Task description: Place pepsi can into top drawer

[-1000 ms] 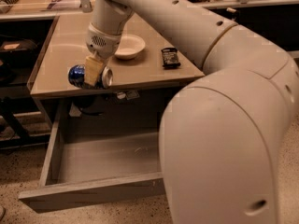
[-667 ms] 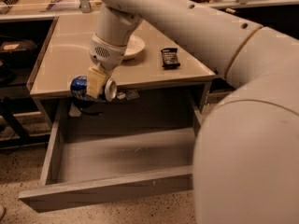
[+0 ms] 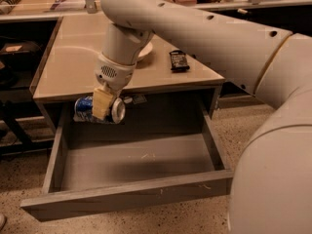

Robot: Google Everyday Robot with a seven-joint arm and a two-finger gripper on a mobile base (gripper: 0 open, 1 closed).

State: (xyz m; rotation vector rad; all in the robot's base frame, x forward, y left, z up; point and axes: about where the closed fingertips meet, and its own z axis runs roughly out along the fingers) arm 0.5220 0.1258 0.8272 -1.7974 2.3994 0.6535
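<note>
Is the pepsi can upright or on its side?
On its side: the pepsi can's silver end faces sideways; the gripper holds it below the table edge, over the open top drawer.

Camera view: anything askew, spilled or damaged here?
Nothing spilled or damaged. Only oddity: the pepsi can lies sideways in the claw, hanging over the back-left of the open top drawer, just under the table edge. The dark packet and the plate sit flat on the table.

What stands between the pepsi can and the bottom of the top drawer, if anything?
Nothing visible does. The gripper holds the pepsi can on its side, just below the table edge, over the rear left of the open top drawer, whose bottom looks bare there.
</note>
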